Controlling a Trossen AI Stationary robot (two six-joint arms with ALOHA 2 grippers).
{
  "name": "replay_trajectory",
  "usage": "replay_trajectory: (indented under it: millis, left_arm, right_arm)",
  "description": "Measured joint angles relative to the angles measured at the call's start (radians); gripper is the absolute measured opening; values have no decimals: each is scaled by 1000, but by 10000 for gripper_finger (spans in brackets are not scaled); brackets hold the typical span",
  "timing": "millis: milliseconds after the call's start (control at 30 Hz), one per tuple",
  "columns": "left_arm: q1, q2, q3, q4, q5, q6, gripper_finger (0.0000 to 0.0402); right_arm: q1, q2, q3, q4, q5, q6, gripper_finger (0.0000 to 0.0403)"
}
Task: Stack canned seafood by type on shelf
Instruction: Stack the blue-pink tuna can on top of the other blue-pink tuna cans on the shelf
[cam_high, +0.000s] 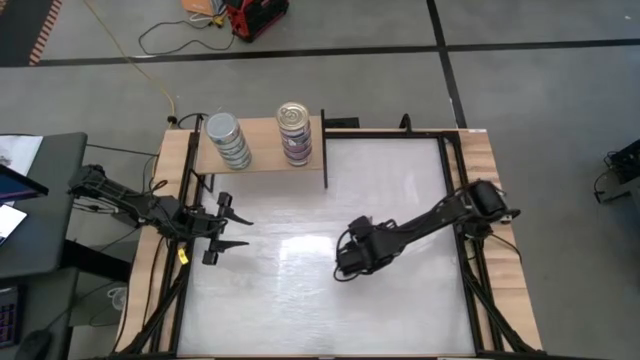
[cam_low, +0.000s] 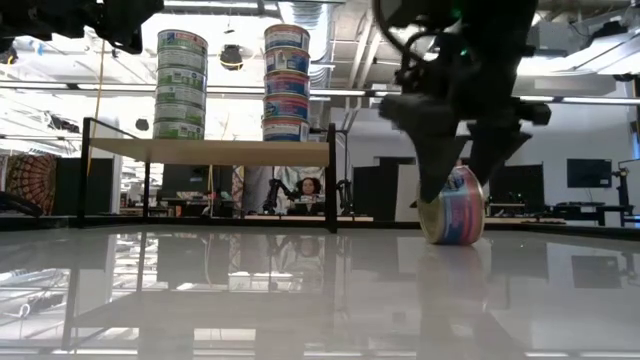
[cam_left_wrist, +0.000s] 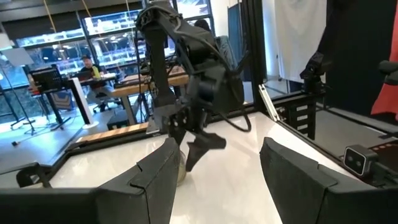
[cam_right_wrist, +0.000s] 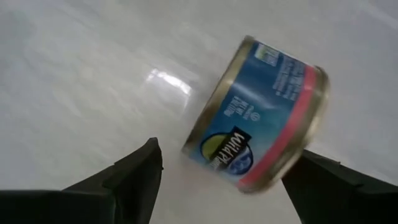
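R gripper (cam_right_wrist: 217, 171) wide open w/ tilted tin (cam_right_wrist: 255, 115) btwn its fingers; stiff, slick metal, prob rolls — grip across rim.

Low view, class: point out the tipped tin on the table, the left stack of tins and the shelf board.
Tipped tin (cam_low: 455, 208): low view, on its printed side wall.
Left stack of tins (cam_low: 181, 85): low view, on the middle tin's label.
Shelf board (cam_low: 210, 150): low view, on its front edge.
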Motion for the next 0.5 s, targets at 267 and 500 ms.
replay_trajectory:
  millis: [267, 500]
  left_arm:
    - [0, 0, 0, -5, -1, -2, 215]
    - [0, 0, 0, -17, -1, -2, 215]
  right_arm:
    - [-15, 55, 2, -10, 10, 83, 329]
    - [-16, 56, 2, -14, 12, 123, 308]
